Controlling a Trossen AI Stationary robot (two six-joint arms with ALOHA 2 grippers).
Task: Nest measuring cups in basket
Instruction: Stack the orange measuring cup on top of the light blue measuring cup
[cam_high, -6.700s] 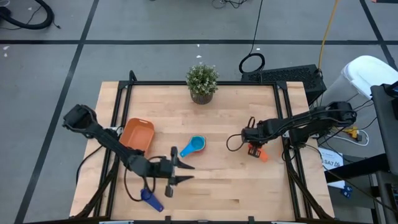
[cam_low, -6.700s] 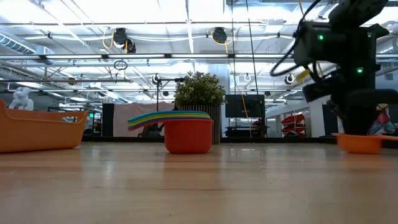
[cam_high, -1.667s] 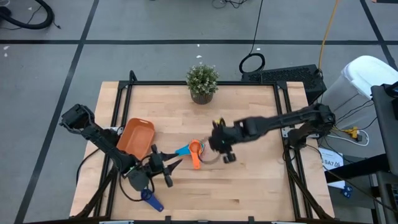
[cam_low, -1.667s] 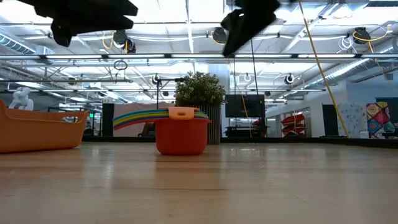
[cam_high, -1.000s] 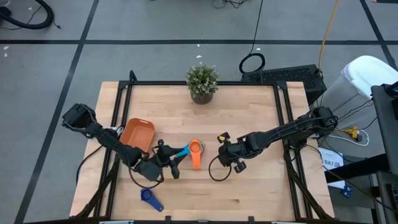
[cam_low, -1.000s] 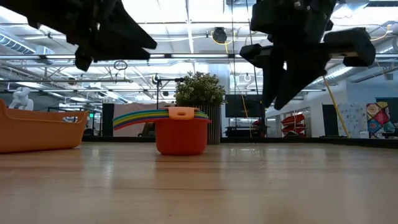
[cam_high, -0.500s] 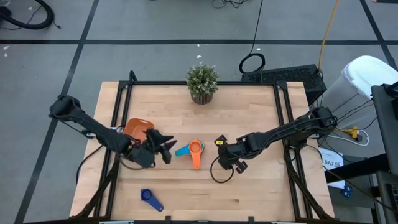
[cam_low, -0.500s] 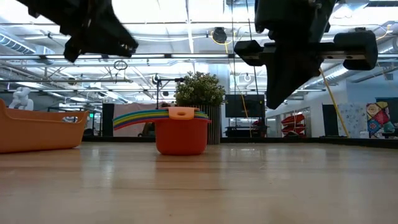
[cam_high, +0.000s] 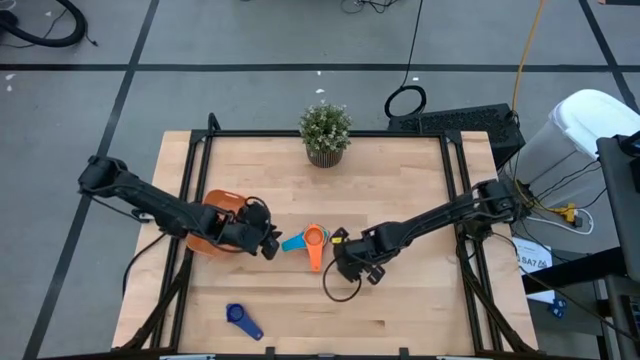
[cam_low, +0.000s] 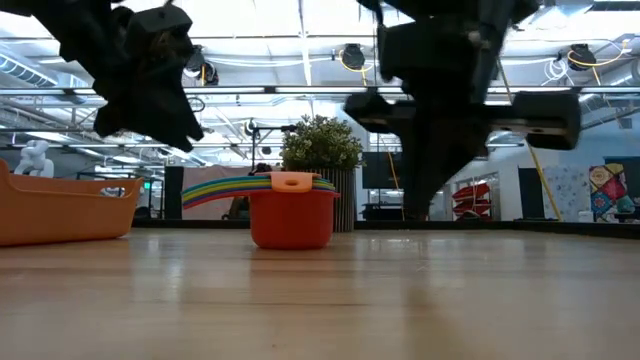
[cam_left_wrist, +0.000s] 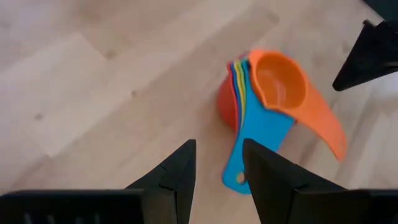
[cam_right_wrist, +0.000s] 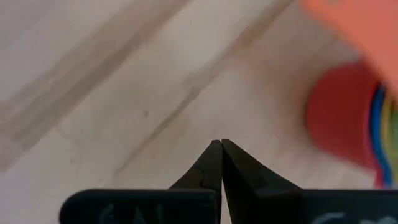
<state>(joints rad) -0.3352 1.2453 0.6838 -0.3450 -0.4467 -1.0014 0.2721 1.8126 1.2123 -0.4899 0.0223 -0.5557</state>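
A stack of nested measuring cups (cam_high: 312, 240) stands on the table's middle. Its outermost bowl is red (cam_low: 290, 218) and the orange cup (cam_left_wrist: 280, 87) sits on top. The handles fan out, light blue (cam_left_wrist: 261, 134) and orange (cam_left_wrist: 323, 127). A dark blue cup (cam_high: 243, 320) lies alone near the front edge. The orange basket (cam_high: 215, 200) stands at the left, partly under my left arm. My left gripper (cam_high: 272, 245) hovers open just left of the stack. My right gripper (cam_high: 340, 255) hangs shut just right of the stack, above bare wood (cam_right_wrist: 161, 106).
A potted plant (cam_high: 325, 130) stands at the far edge, behind the stack. Black frame rails (cam_high: 190, 170) run along the table's left and right sides. A cable loop (cam_high: 335, 290) hangs below my right gripper. Bare wood lies toward the front right.
My left gripper has moved toward the far edge and the basket, sinking and turning. My right gripper has gone left toward the stack, risen slightly, and shut its fingers on nothing. The stack has stayed in place.
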